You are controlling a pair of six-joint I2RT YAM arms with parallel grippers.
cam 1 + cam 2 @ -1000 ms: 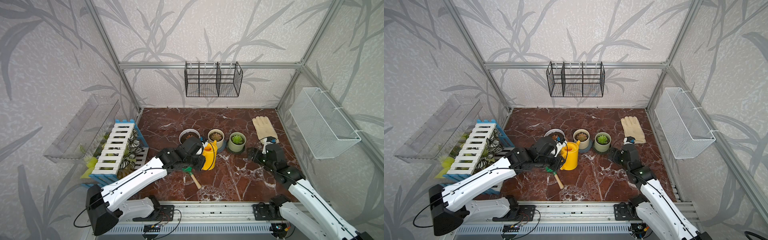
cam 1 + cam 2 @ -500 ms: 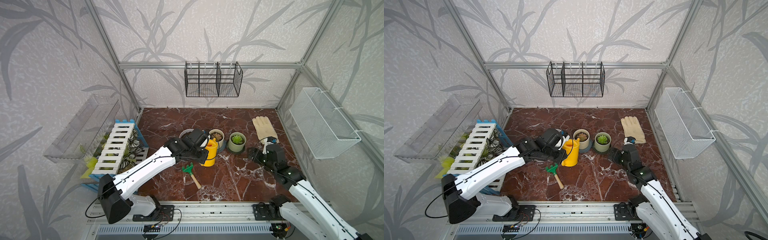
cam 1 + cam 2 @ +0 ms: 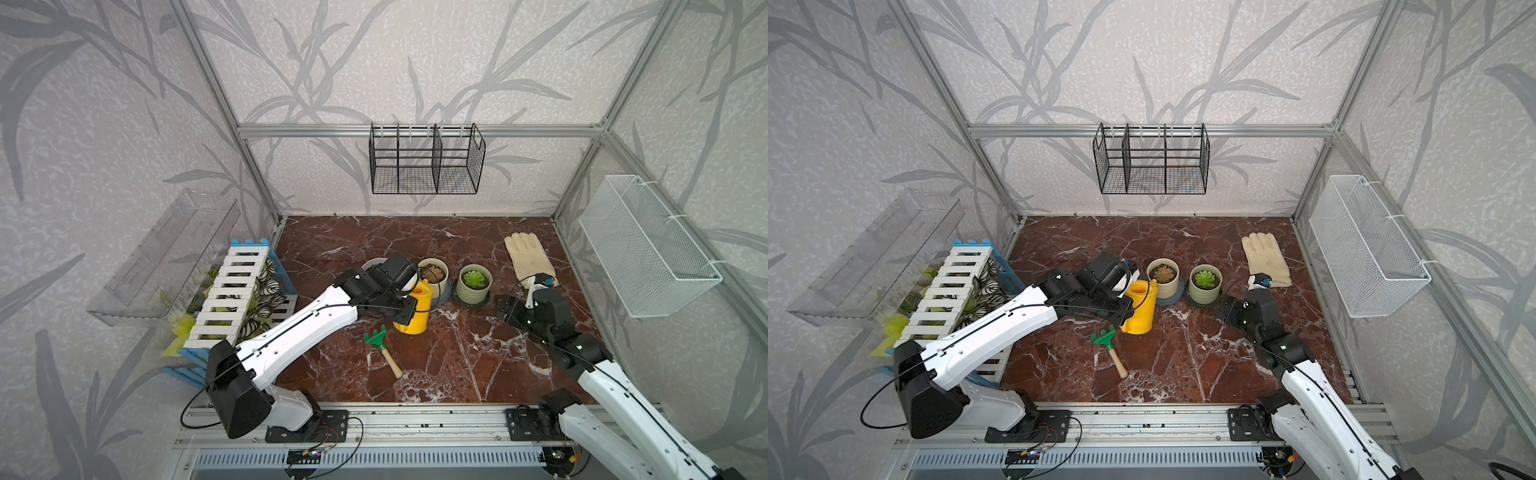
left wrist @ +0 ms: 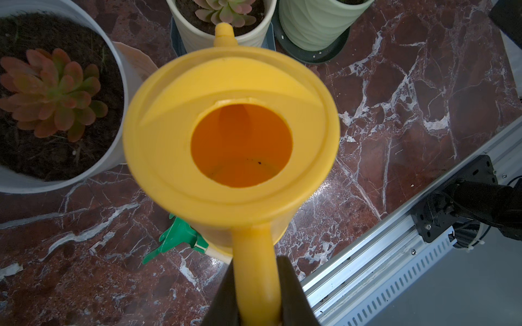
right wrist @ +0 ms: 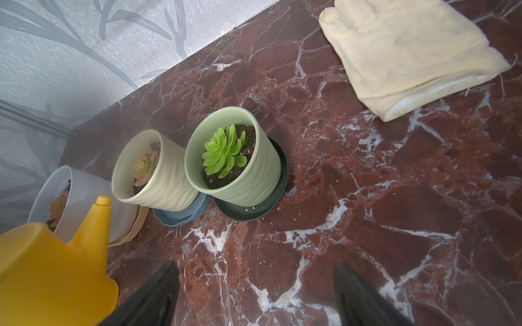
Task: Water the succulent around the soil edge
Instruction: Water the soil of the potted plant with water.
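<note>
Yellow watering can (image 4: 231, 146) is held upright by its handle, left gripper (image 4: 256, 272) clamped on it, so nothing spills early. We see its spout just short of the succulent (image 4: 223, 11) in the middle pot (image 4: 193, 38), probably our target. Our right gripper (image 5: 254, 285), jaws apart and empty, waits near the green pot (image 5: 248, 180).

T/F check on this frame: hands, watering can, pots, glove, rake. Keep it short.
1. The left hand is shut on the handle of the yellow watering can. True.
2. The right hand grips the green pot. False: it is open and empty, short of the pot.
3. The glove covers the green pot. False: it lies flat on the tabletop, apart from the pot.
4. The rake lies on the tabletop near the can. True.
</note>
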